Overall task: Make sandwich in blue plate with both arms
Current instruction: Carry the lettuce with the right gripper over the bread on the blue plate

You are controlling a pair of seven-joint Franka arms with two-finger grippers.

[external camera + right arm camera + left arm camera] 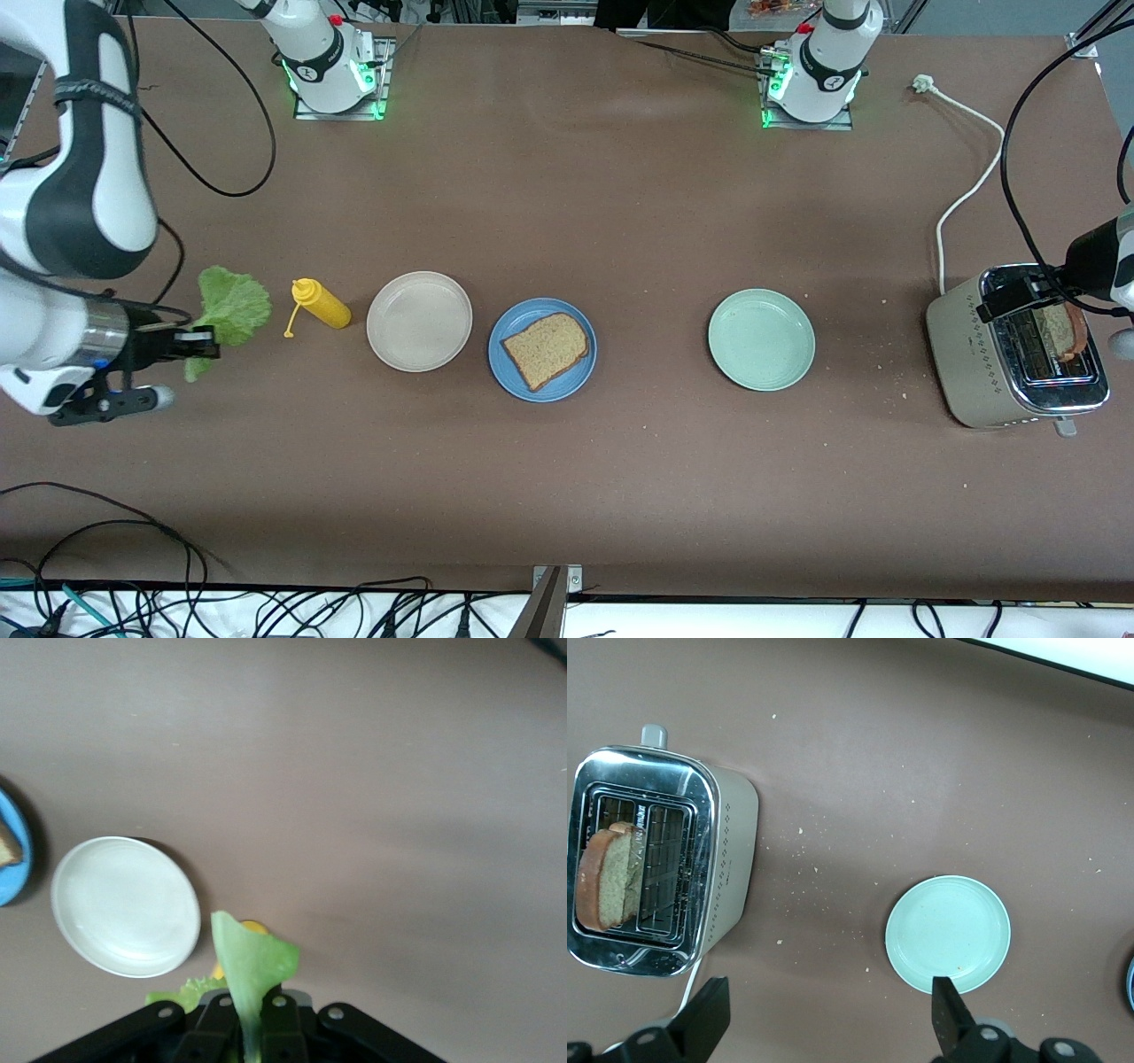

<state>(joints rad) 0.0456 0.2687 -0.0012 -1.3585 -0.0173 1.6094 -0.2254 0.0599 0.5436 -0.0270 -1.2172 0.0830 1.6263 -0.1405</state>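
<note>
right pincer (199, 344) is clamped on the lettuce leaf (232, 307), up near the mustard bottle (322, 303). carry it flat over the bread slice (546, 348) on the blue plate (523, 387), then lower gently. left pincer (1010, 297) hangs released over the toaster (966, 363).

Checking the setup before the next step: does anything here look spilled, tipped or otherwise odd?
The yellow squeeze bottle lies on its side beside the beige plate, toward the right arm's end. Crumbs dot the table by the toaster. Nothing looks damaged.

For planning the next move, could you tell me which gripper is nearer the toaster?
Left: the left gripper hangs open over the toaster; the right gripper holds lettuce past the mustard bottle.
</note>
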